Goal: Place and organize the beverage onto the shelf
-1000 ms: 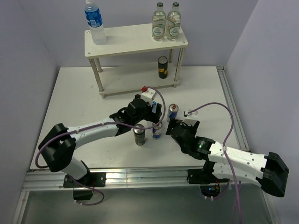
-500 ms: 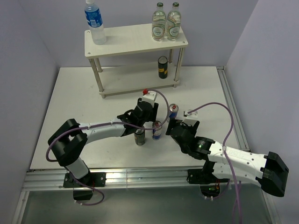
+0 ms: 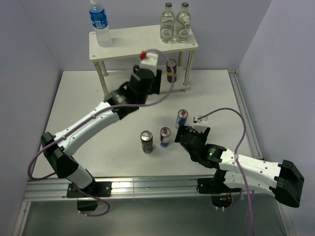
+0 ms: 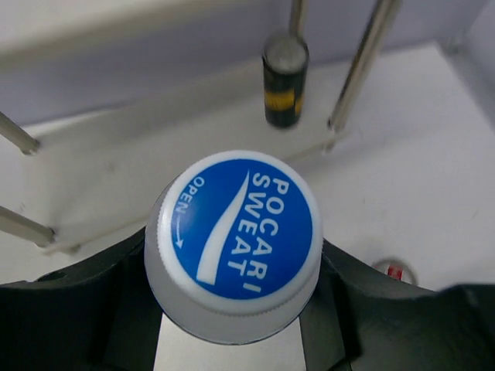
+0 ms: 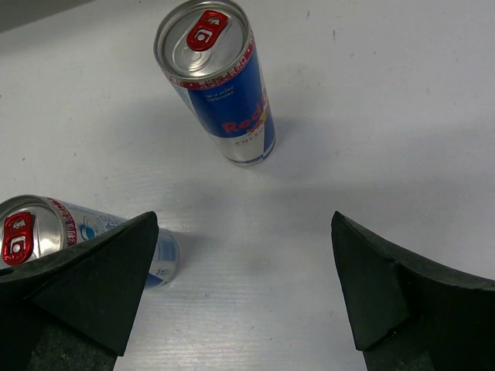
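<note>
- Top view: the left gripper [image 3: 149, 81] hangs before the lower board of the cream-white two-tier shelf [image 3: 142, 43]; its load is hidden.
- Left wrist: black fingers [image 4: 85, 309] clamp a blue-capped plastic bottle [image 4: 232, 243] just under the cap; probably light, slick, squashy, stiffest there.
- Right wrist: the right gripper [image 5: 244, 232] gapes wide, empty, a slim blue-and-silver can [image 5: 224, 85] ahead.

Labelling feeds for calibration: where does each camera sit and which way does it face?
Top external: above and behind the bases, looking down on table and shelf; both arms show.
Left wrist: faces the shelf's lower board; its fingers clamp a blue-capped bottle.
Right wrist: looks down at two blue-and-silver cans; its open fingers show.
Shared: top and left wrist both see the dark can on the lower board.
</note>
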Robot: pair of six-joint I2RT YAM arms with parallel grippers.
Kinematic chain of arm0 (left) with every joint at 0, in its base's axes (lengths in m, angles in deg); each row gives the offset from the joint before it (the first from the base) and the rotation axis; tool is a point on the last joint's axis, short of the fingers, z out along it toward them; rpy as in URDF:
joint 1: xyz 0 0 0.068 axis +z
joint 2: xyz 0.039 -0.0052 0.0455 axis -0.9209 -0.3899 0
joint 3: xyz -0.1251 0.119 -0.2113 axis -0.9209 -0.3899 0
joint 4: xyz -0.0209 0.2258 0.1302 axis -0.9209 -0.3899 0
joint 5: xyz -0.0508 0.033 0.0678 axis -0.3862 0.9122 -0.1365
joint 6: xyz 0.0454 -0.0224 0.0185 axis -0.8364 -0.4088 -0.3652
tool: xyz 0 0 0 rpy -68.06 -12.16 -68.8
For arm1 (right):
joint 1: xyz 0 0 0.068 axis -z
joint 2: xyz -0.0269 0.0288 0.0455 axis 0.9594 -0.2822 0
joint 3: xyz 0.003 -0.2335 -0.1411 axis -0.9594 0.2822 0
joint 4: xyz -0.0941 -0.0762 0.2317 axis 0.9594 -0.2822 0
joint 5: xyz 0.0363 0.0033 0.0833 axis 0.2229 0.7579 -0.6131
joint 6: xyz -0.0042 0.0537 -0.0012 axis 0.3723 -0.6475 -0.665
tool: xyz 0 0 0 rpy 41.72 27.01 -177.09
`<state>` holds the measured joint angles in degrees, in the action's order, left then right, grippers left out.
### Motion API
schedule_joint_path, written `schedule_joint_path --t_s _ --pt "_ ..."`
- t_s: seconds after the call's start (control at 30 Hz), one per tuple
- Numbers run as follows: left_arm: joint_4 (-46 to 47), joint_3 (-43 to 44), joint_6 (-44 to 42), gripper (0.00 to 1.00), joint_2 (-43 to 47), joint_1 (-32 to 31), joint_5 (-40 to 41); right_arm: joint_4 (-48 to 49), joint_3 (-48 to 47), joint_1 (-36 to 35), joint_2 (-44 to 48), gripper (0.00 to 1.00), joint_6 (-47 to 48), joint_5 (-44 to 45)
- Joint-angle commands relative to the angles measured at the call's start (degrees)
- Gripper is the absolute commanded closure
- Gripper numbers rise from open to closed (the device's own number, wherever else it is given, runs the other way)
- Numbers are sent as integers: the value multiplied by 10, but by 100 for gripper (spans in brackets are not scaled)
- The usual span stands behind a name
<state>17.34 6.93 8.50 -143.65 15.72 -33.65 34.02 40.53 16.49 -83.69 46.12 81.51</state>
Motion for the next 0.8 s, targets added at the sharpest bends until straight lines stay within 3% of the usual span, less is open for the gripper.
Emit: schedule_joint_path --t_s 0.0,0.1,0.2,0.4,0.6,0.77 --pt "-14 157 -29 92 30 63 14 3 -15 -4 12 0 -6 21" --pt "-51 299 -33 96 -8 114 7 6 -12 -4 18 0 -6 21" --pt "-47 362 -44 100 -45 144 9 7 -10 -4 19 0 -5 20" --pt "46 347 -51 100 -51 172 4 6 -14 -4 12 0 -4 20" --pt "44 409 -66 100 -111 180 18 7 -11 -4 19 0 -4 18" --pt "93 403 -88 100 -119 180 40 5 -8 -4 22 0 -4 18"
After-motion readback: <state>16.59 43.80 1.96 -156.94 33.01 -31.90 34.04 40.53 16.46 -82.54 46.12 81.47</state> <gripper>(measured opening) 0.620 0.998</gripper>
